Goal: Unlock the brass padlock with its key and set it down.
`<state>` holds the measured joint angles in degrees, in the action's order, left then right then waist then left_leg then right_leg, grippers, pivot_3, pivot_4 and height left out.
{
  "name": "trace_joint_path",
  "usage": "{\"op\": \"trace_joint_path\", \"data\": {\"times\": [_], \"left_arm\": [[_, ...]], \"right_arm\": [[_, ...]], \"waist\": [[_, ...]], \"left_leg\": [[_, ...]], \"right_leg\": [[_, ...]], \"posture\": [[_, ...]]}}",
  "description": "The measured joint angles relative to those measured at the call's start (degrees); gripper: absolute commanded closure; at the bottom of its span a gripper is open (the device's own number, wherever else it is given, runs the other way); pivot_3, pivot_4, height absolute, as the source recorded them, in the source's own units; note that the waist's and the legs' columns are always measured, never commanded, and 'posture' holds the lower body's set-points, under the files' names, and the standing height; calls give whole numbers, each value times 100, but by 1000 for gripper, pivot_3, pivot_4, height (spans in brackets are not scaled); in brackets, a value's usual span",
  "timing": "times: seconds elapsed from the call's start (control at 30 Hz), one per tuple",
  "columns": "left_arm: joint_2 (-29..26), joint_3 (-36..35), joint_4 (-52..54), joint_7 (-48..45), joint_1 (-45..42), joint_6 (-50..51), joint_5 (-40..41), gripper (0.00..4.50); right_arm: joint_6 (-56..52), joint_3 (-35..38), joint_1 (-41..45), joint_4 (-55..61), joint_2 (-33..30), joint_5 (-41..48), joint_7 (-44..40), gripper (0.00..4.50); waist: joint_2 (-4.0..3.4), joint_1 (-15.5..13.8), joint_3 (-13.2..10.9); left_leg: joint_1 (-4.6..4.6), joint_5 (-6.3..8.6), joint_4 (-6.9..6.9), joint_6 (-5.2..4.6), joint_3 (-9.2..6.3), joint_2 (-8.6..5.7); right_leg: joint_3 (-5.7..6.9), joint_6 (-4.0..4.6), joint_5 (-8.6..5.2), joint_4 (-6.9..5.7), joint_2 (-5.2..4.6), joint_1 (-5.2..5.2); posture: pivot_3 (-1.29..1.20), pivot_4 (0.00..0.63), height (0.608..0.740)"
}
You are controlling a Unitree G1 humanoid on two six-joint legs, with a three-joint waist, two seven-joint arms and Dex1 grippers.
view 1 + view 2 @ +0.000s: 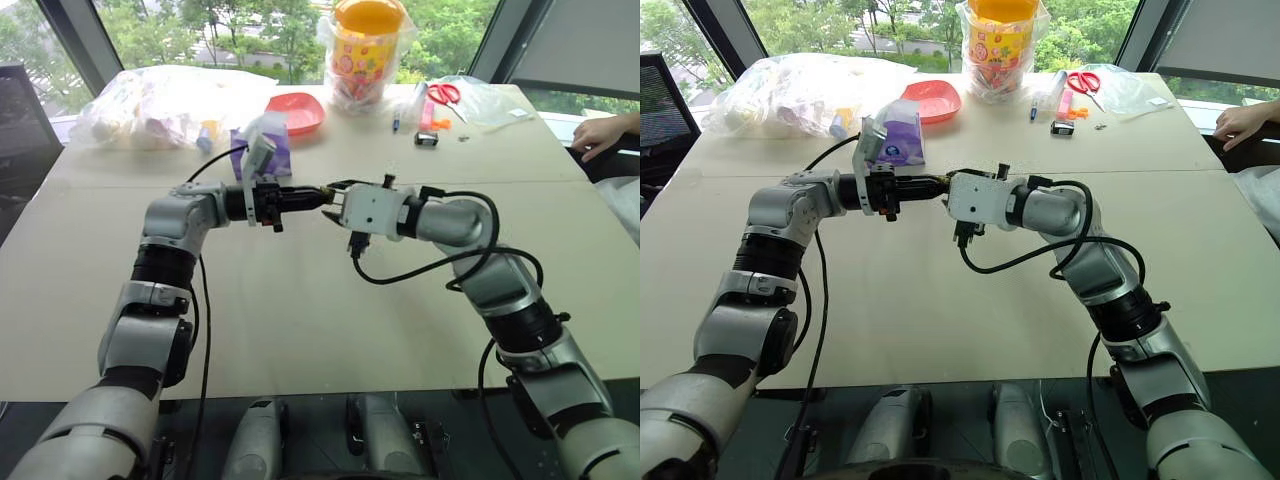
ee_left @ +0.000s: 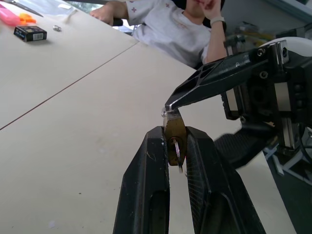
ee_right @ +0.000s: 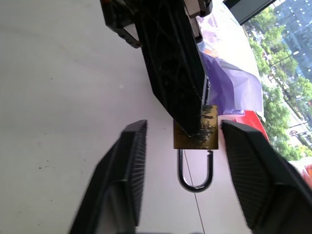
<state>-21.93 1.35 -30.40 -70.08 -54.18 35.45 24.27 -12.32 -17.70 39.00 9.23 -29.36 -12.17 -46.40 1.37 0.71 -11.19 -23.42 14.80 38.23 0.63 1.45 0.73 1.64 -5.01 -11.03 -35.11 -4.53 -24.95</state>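
Left gripper (image 2: 174, 146) clamps the brass padlock (image 3: 196, 133) between its 2 fingers above the table (image 1: 300, 330), with the key (image 2: 177, 155) sticking out of the body. Right gripper (image 3: 183, 146) stands wide, its fingers on both sides of the padlock (not touching). No writing is readable.

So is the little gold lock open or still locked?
Open. On the brass padlock, one end of the silver shackle hangs free with a gap below the body. The left gripper pinches the body; the right gripper stands open around it.

Brass-gold padlock (image 3: 196, 134), dark shackle, black fingers (image 3: 117, 180), perhaps a silvery key (image 2: 178, 155)
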Motion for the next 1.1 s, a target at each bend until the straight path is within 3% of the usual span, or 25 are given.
{"op": "trace_joint_path", "data": {"times": [0.03,0.07,0.23,0.37,1.1], "left_arm": [[-6,-8,9,12,10,7,2,4500],[-31,-14,18,19,29,17,6,4500],[-187,-123,164,-35,244,271,167,4500],[-203,-122,432,-131,285,417,296,4500],[-389,-46,1399,-487,596,774,716,4500]], "right_arm": [[-57,23,-63,45,-39,1,6,281],[-153,74,-124,91,-53,6,25,15],[-1694,1133,-525,827,528,985,314,15],[-2411,1455,-531,1219,779,1443,599,15],[-2495,1217,-555,904,541,1655,911,15]], "waist": [[0,-2,0],[0,-6,0],[0,-2,0],[0,-5,0],[0,0,0]], "left_leg": [[0,0,0,0,0,0],[0,0,0,0,0,0],[0,0,0,0,-2,3],[0,0,0,0,-4,2],[0,0,0,0,-3,2]], "right_leg": [[0,0,0,0,0,0],[0,0,0,0,0,0],[0,1,1,-4,-1,-1],[1,2,0,-4,-1,0],[1,5,-2,-2,-1,-1]], "posture": [[0,150,740],[0,150,740],[0,150,740],[0,150,740],[0,150,740]]}}
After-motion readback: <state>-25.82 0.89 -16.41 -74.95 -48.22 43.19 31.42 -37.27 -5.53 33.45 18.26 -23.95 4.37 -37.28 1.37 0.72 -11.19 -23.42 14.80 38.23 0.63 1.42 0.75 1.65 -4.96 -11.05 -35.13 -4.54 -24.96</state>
